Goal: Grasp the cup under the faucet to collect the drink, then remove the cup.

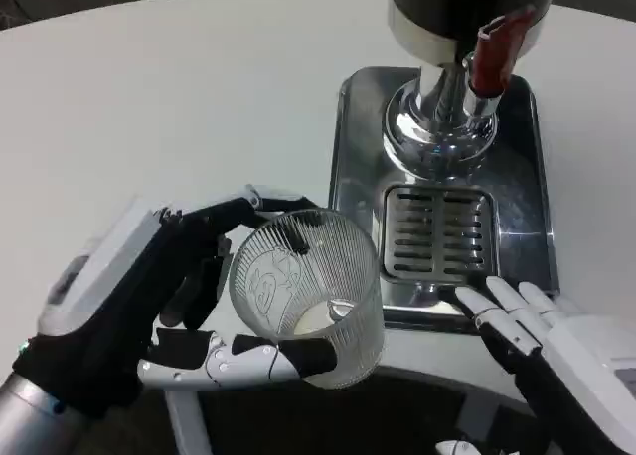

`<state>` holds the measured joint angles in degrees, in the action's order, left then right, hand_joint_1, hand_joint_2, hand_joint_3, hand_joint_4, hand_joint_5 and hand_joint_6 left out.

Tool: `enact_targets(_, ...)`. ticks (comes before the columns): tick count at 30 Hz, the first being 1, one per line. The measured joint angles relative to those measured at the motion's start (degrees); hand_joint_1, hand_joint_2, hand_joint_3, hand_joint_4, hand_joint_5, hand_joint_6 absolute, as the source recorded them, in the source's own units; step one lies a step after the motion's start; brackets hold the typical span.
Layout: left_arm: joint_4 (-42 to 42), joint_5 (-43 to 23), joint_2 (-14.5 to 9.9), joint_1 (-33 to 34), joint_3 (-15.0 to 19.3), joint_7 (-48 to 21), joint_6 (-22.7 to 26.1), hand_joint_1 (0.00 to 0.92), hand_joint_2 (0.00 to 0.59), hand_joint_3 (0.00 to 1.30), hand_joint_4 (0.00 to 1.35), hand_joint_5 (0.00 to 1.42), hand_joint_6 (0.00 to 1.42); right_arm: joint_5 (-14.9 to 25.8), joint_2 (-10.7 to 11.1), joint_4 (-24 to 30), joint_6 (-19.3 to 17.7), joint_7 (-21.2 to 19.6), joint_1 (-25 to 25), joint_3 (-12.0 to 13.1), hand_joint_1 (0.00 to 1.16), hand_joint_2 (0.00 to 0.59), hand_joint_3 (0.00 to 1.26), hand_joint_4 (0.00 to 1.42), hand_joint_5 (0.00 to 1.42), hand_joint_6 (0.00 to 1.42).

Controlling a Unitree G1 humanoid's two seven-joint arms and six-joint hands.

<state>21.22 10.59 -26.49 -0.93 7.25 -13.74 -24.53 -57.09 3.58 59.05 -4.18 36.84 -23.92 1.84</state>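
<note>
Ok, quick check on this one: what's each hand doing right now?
Left hand: holding the ribbed clear cup.
Right hand: open, holding nothing, fingers at the drip tray front edge.

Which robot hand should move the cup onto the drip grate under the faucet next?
Left. The left robot hand already grips the cup, just left of the grate. The right robot hand holds nothing, hovering above the tray's front edge.

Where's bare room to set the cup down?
Free: the white table left of and beyond the tray; the drip grate under the faucet. Crowded: near edge, where the left hand holds the cup and the right hand hovers.
</note>
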Motion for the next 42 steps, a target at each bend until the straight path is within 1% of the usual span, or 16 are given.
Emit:
enact_targets(5,-0.5,0.7,0.0,0.6,0.0,0.0,0.0,0.526,0.064,1.03,1.15,1.35,1.42,0.2,-1.0,0.0,-0.9,0.0,-0.4,0.2,0.39,0.367,0.09,0.0,0.0,0.0)
enact_targets(10,-2.7,1.4,0.1,2.5,-0.1,0.0,0.0,0.526,0.064,1.03,1.15,1.35,1.42,0.8,-1.7,0.0,-1.9,0.0,-1.0,1.4,0.39,0.367,0.09,0.0,0.0,0.0)
enact_targets(13,-5.6,3.3,0.1,5.7,-0.2,0.2,0.0,0.526,0.064,1.03,1.15,1.35,1.42,1.7,-2.5,0.0,-2.6,0.0,-1.2,2.5,0.39,0.367,0.09,0.0,0.0,0.0)
enact_targets(15,-6.8,3.6,0.1,6.7,-0.4,0.3,0.0,0.526,0.064,1.03,1.15,1.35,1.42,2.4,-2.9,0.0,-3.1,0.0,-1.2,3.0,0.39,0.367,0.09,0.0,0.0,0.0)
enact_targets(19,-10.3,5.4,0.1,9.4,-0.8,1.0,-0.1,0.526,0.064,1.03,1.15,1.35,1.42,2.9,-3.1,0.0,-3.8,0.0,-1.3,4.4,0.39,0.367,0.09,0.0,0.0,0.0)
enact_targets(25,-16.5,8.3,0.1,15.8,-1.9,2.6,-0.2,0.526,0.064,1.03,1.15,1.35,1.42,4.3,-3.9,0.0,-5.5,0.0,-1.9,5.8,0.39,0.367,0.09,0.0,0.0,0.0)
enact_targets(30,-20.4,10.3,0.1,19.3,-3.8,3.9,-0.4,0.526,0.064,1.03,1.15,1.35,1.42,4.9,-4.8,0.0,-6.4,0.2,-2.0,6.8,0.39,0.367,0.09,0.0,0.0,0.0)
enact_targets(32,-22.9,11.6,0.4,21.4,-4.6,4.9,-0.5,0.526,0.064,1.03,1.15,1.35,1.42,5.4,-5.1,0.0,-6.7,0.6,-2.1,7.5,0.39,0.368,0.09,0.0,0.0,0.0)
enact_targets(36,-25.6,12.7,0.5,24.4,-6.3,5.6,-0.6,0.526,0.064,1.03,1.15,1.35,1.42,6.6,-5.1,0.0,-7.2,1.0,-2.2,8.8,0.39,0.372,0.09,0.0,0.0,0.0)
enact_targets(42,-30.6,14.6,1.1,29.0,-9.1,7.4,-0.7,0.526,0.064,1.03,1.15,1.35,1.42,7.9,-5.4,0.0,-8.0,1.9,-2.1,9.5,0.39,0.374,0.09,0.0,0.0,0.0)
